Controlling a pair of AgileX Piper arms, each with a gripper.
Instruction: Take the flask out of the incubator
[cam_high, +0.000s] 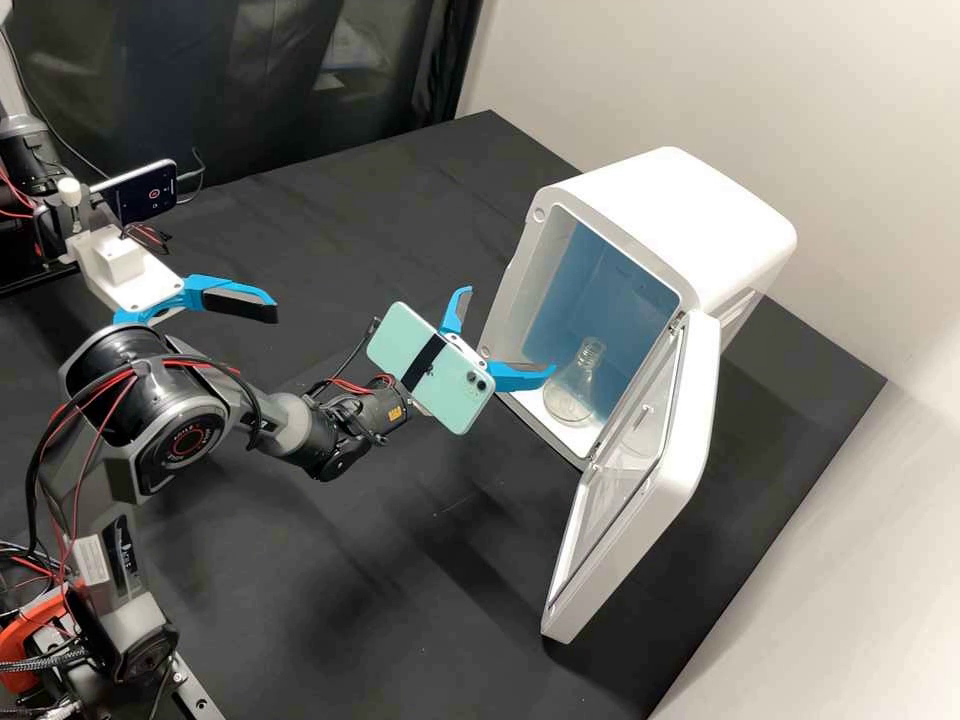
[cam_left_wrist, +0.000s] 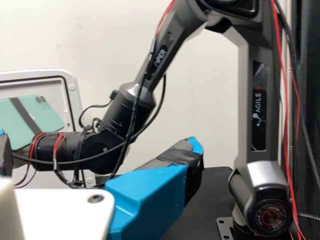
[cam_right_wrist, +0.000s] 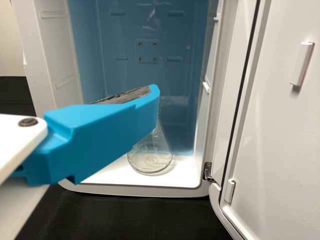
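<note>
High view: a white incubator (cam_high: 690, 215) stands on the black bench (cam_high: 350, 560) with its door (cam_high: 640, 480) swung wide on the hinge side nearest the camera. Its inside is blue with a white floor. The clear glass flask (cam_high: 577, 385) stands upright on that floor, close to the front edge and toward the hinge side.

The right gripper (cam_high: 508, 332) is at the mouth of the incubator with its blue fingers (cam_high: 522, 376) spread apart and nothing between them. The lower finger's tip is well short of the flask, not touching it. A mint green phone (cam_high: 432, 368) is mounted on that arm's wrist.

The left gripper (cam_high: 215, 300) hangs over the bench well away from the incubator, and whether it is open or closed cannot be told.

From the right wrist view, the flask (cam_right_wrist: 150, 156) sits inside the incubator (cam_right_wrist: 50, 60), its neck partly hidden behind one blue finger, with the door (cam_right_wrist: 280, 125) open beside it.

From the left wrist view, the left gripper (cam_left_wrist: 165, 185) is in front of the right arm (cam_left_wrist: 145, 95) and the phone (cam_left_wrist: 27, 120).
</note>
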